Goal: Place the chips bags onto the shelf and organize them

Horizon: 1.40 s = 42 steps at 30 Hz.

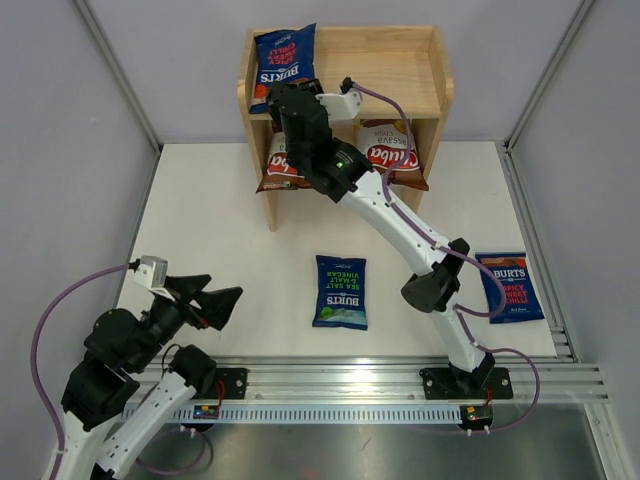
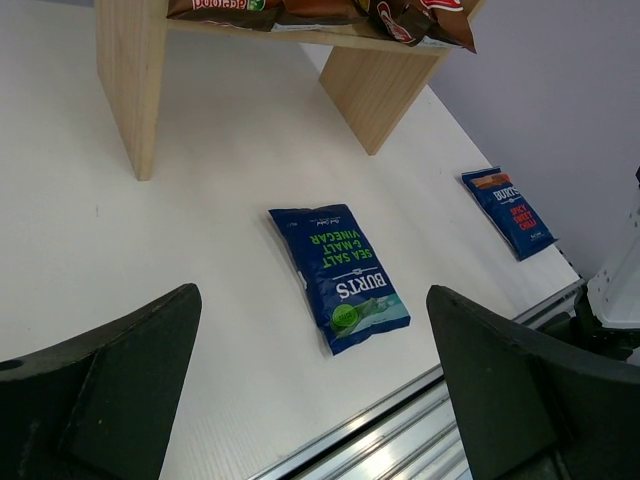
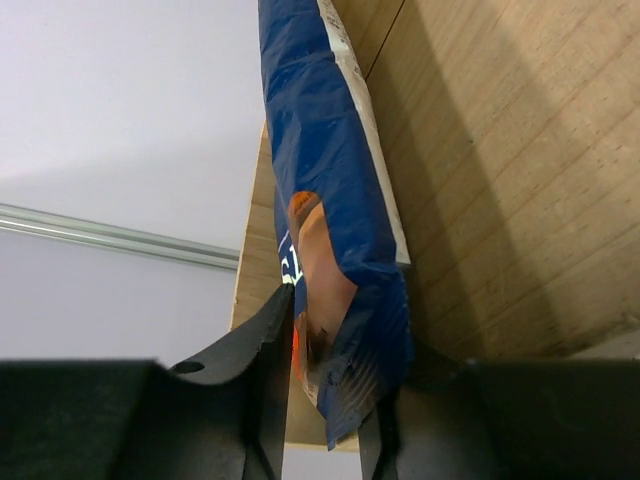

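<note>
The white table (image 1: pixel 240 230) carries a wooden shelf (image 1: pixel 400 70) at its far edge. Two brown-and-white bags (image 1: pixel 395 158) lie on the lower tier. The top blue bag (image 1: pixel 283 55) sits on the upper tier, its end between the right gripper's (image 1: pixel 285 100) narrow jaws; I can't tell if they pinch it. The middle blue bag (image 1: pixel 340 290) and the right-hand blue bag (image 1: pixel 512 285) lie on the table. The left gripper (image 1: pixel 225 295) gapes wide, holding nothing.

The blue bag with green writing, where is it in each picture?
Top external: the green-lettered bag lies flat near the picture's middle, in front of the shelf.
Left wrist: near the picture's middle, lying flat, below the shelf's legs.
Right wrist: not in it; only a different blue bag shows, against the wood.
Shared landmark: the wooden shelf, seen in all three views.
</note>
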Motion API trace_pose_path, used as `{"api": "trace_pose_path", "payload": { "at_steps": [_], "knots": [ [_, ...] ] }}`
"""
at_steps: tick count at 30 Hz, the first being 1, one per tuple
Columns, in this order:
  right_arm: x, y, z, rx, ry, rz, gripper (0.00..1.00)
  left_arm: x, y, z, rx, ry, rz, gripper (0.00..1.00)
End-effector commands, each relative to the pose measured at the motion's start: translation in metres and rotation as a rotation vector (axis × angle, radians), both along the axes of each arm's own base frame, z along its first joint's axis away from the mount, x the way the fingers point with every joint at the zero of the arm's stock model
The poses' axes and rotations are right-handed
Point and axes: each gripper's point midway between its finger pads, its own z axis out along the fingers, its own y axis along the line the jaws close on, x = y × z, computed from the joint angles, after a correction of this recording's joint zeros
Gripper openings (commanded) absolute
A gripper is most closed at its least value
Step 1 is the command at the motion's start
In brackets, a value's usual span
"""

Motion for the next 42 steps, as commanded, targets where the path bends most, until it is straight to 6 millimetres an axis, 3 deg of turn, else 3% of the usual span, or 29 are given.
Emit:
{"api": "trace_pose_path", "payload": {
  "at_steps": [1,7,12,18,32,34,36,40,42],
  "knots": [
    [-0.002,-0.005,0.006,-0.042,-0.013,-0.022,0.38,-0.004,-0.004,0.013,-0.025,-0.058,-0.036,0.99],
    [-0.007,-0.023,0.015,-0.138,-0.03,-0.067,0.5,-0.004,-0.005,0.013,-0.026,-0.057,-0.039,0.99],
    [-0.01,-0.032,0.019,-0.248,-0.044,-0.085,0.54,-0.004,-0.005,0.013,-0.027,-0.055,-0.037,0.99],
    [-0.013,-0.035,0.021,-0.36,-0.055,-0.078,0.67,-0.004,-0.005,0.013,-0.026,-0.055,-0.04,0.99],
    [-0.027,-0.039,0.024,-0.696,-0.089,-0.108,0.68,-0.004,-0.006,0.012,-0.025,-0.056,-0.047,0.99],
    [-0.026,-0.042,0.018,-0.735,-0.076,-0.117,0.67,-0.005,-0.006,0.013,-0.026,-0.057,-0.048,0.99],
    [-0.028,-0.049,0.026,-0.722,-0.092,-0.105,0.61,-0.005,-0.006,0.012,-0.025,-0.056,-0.048,0.99],
    [-0.029,-0.042,0.025,-0.717,-0.109,-0.064,0.4,-0.004,-0.006,0.013,-0.026,-0.057,-0.048,0.99],
    [-0.027,-0.033,0.022,-0.718,-0.119,-0.036,0.38,-0.005,-0.006,0.013,-0.027,-0.056,-0.047,0.99]
  ]
}}
